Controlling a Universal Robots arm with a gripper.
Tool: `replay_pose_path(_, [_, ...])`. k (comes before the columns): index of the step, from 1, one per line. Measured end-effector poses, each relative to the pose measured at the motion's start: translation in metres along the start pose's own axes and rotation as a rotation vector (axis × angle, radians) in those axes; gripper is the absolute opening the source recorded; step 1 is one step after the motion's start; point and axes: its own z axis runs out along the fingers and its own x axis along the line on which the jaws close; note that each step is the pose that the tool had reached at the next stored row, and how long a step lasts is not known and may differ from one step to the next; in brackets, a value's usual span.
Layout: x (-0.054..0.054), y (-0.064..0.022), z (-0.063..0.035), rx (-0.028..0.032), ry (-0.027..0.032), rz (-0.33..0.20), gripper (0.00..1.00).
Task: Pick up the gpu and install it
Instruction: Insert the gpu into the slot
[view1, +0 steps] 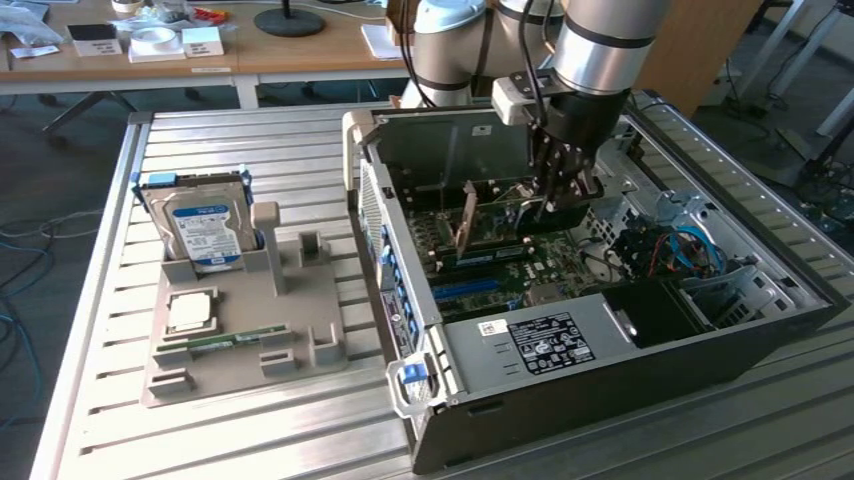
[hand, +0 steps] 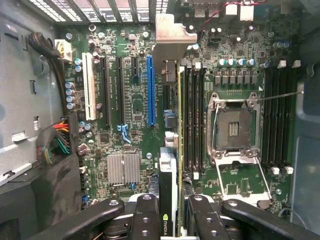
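End effector (hand: 170, 210) nearest: black jointed metal fingers (hand: 145, 215) clenched on the gpu (hand: 169, 170), one each side of the card. Gpu seen edge-on: thin, flat, dark, green board edge, bent silver bracket at its far end. Pick-up done. Card hangs upright inside the case over the motherboard (hand: 130, 125), parallel to the slots, between the long blue slot (hand: 151, 90) and the black memory slots (hand: 194, 115). My read: not seated yet, install left to do. Can't tell how high above the board it sits. Board is green, matte, crowded with small parts. It carries a finned silver heatsink (hand: 123, 169) and an empty CPU socket (hand: 234, 125) in a shiny steel frame.

From the room: ribbed aluminium bench (view1: 200, 440) in front, PC case (view1: 601, 390) lying open on it, black sheet metal, hard edges. Grey plastic holder (view1: 240, 360) just beside the case on the exterior view's left, with a flat square chip (view1: 191, 310) and a narrow green memory stick (view1: 234, 338). Farther back on it, a silver hard drive (view1: 200, 225) stands on edge, blue-white label. Grey tubular arm (view1: 601, 50) over the case. Wooden desk (view1: 267, 55) at the back
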Motion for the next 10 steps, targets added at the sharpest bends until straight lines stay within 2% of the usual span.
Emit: replay_pose_path(10, [0.0001, 0.0002, 0.0031, 0.0001, 0.0003, 0.002, 0.27])
